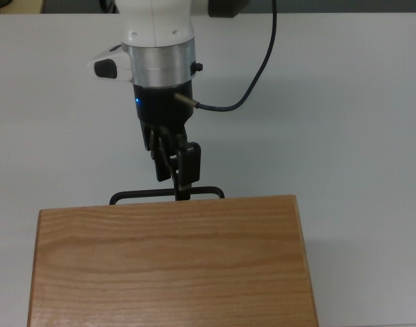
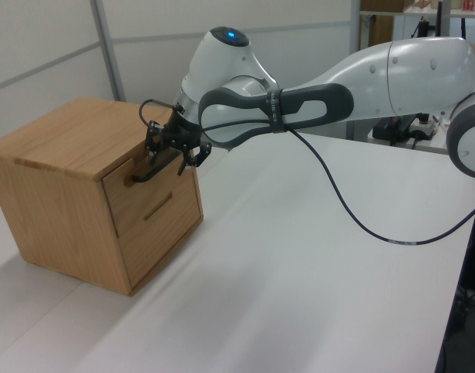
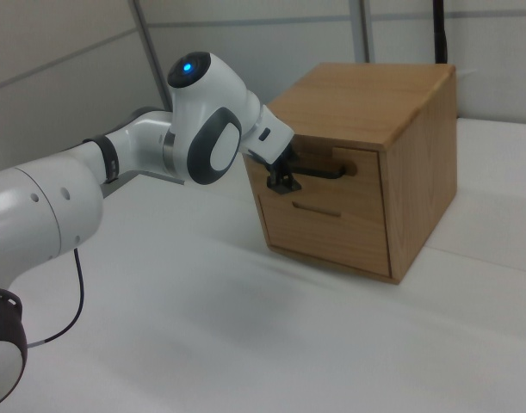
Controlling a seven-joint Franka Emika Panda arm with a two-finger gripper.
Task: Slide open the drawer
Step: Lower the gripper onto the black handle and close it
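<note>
- The light wooden drawer [image 2: 148,183] with its black curved metal bar handle [image 1: 167,195] is seen seated in the upper front of the wood-grain cabinet box [image 2: 74,155], which stands on the white desk [image 2: 315,272] at the left view's left.
- In all three views the drawer front appears flush with the cabinet face, so the drawer is judged not yet slid open.
- The black two-finger end effector [image 1: 175,178] of the white arm is placed at the handle; in the top view its fingers are lined up one above the other, with the tips meeting the bar right of its middle.
- The fingers are seen apart in the left view, straddling the bar but not visibly clamped on it.
- In the right view the end effector [image 3: 282,176] is seen past the handle's middle, toward its far left end.
- Reaching and aligning are judged nearly done; closing on the bar and the whole outward pull across the desk are left.
</note>
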